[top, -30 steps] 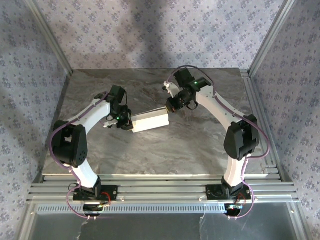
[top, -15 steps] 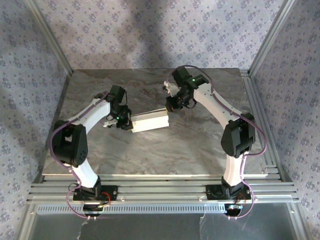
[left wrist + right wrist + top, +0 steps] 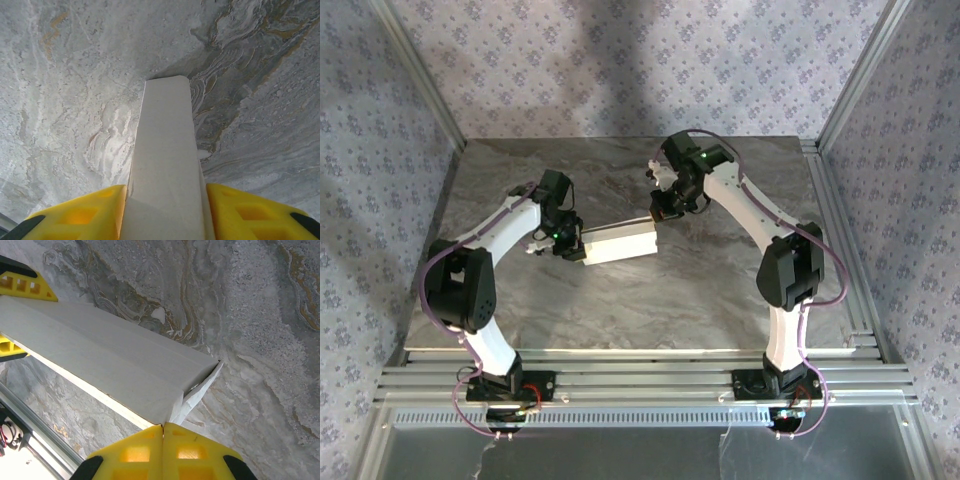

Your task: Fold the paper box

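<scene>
The paper box [image 3: 618, 243] is a long, flat white carton lying on the marble table [image 3: 720, 290], mid-left. My left gripper [image 3: 572, 243] is shut on its left end. In the left wrist view the box [image 3: 167, 165] runs away from me between the yellow fingers [image 3: 80, 215]. My right gripper [image 3: 662, 210] is shut, its tips at the box's right end. In the right wrist view the closed fingertips [image 3: 163, 427] meet the corner of the box [image 3: 110, 365], where an end flap [image 3: 200, 390] stands partly open. The left arm's yellow fingers [image 3: 22, 282] show at the far end.
Aluminium frame rails [image 3: 620, 375] run along the table's near edge and the right side [image 3: 835, 230]. Patterned walls close in the back and both sides. Bare marble lies in front of the box and to its right.
The right arm's wrist has drawn back a little toward the far side, and its elbow has swung inward. The box and the left arm have stayed put.
</scene>
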Robot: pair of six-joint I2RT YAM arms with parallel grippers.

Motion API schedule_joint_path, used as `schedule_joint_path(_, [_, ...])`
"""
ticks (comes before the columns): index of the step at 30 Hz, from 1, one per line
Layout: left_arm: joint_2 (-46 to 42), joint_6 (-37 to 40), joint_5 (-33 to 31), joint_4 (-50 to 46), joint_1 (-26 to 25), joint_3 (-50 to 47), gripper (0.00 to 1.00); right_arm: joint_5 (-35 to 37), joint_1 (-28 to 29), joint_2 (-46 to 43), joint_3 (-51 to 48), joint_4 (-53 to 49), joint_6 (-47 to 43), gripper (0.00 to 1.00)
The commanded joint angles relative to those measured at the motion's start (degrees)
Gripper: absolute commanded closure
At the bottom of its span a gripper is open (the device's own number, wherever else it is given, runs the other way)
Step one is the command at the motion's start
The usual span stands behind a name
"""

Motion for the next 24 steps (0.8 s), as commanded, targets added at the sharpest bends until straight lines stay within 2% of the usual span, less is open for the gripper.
schedule_joint_path(1, [1.1,1.0,1.5,-2.0,-0.1,1.6,0.56,-1.8,1.1,0.8,2.3,-2.3,0.4,1.00])
schedule_joint_path(12, [1.5,1.3,1.7,-2.0,-0.1,1.8,0.56,-1.6,1.4,2.1,5.3,-5.3,-1.3,1.00])
schedule_joint_path(24, [2.4,2.6,1.5,-3.8,-0.3,3.2,0.57,-4.7,1.2,5.6,10.0,-10.7,-1.5,1.00])
